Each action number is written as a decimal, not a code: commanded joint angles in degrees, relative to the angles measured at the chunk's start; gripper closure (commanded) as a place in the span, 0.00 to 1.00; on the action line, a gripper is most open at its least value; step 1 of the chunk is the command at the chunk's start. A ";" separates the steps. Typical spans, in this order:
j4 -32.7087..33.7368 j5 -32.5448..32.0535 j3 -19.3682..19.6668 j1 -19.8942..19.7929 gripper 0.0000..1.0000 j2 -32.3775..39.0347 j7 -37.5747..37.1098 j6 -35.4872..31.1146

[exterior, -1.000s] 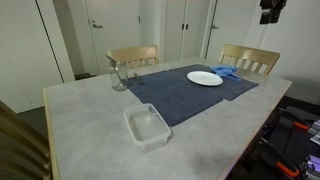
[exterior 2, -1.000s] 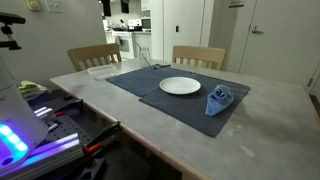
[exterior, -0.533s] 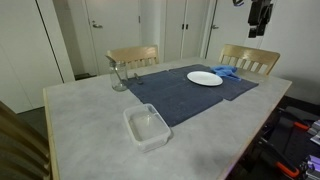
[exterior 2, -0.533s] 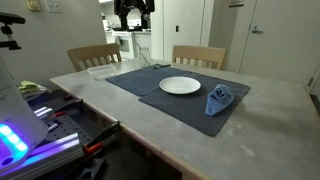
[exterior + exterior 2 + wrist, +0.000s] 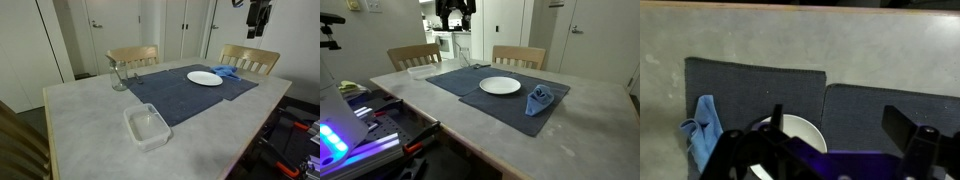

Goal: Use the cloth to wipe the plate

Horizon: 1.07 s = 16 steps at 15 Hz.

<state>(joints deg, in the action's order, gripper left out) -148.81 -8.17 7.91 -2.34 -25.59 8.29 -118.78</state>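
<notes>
Grey table (image 5: 80, 115), navy mat (image 5: 170, 95), plate (image 5: 204, 78), cloth (image 5: 228, 71), white doors (image 5: 100, 30) behind. Gripper (image 5: 259, 26) high above, jaws wide, empty.

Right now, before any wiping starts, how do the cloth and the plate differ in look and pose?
Colour: the cloth is bright light blue; the plate is plain white. Shape: the cloth is soft and bunched into a rumpled heap; the plate is round, flat and shallow. Place: on the navy mat, the cloth lies near an edge, the plate further in. Shared: both rest on that mat, side by side.
</notes>
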 commanded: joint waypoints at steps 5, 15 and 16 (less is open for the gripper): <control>11.97 -0.48 2.19 -2.33 0.00 19.81 4.82 -12.38; 39.68 2.06 4.38 -11.49 0.00 45.20 18.74 -10.71; 43.04 3.44 3.99 -13.24 0.00 48.16 20.92 -9.55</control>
<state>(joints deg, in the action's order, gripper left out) -116.64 -7.84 12.59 -11.61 13.18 23.16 -132.19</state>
